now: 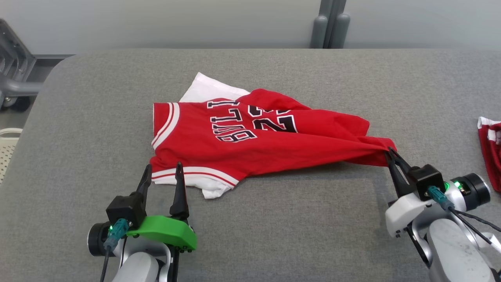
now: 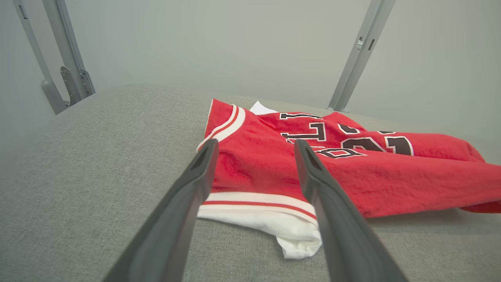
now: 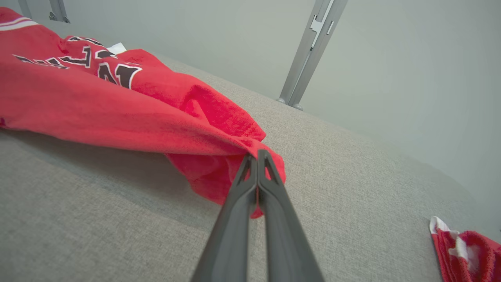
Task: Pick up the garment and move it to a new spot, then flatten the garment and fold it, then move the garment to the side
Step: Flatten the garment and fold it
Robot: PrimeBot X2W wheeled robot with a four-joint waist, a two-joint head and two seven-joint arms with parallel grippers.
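Observation:
The garment [image 1: 250,145] is a red jersey with white trim and black lettering, rumpled on the grey table [image 1: 98,117], a white layer showing beneath it. My right gripper [image 1: 390,150] is shut on the garment's right corner, which is drawn out into a taut point; in the right wrist view the right gripper [image 3: 257,154] pinches red cloth of the garment [image 3: 117,109]. My left gripper [image 1: 163,169] stands open at the garment's near left edge. In the left wrist view the left gripper [image 2: 254,145] straddles the striped hem of the garment [image 2: 372,176], nothing pinched.
A second red and white cloth [image 1: 491,145] lies at the table's right edge, also seen as a cloth [image 3: 469,250] low right in the right wrist view. Grey metal posts [image 1: 330,27] rise behind the table. A pale perforated basket [image 1: 7,147] sits off the left edge.

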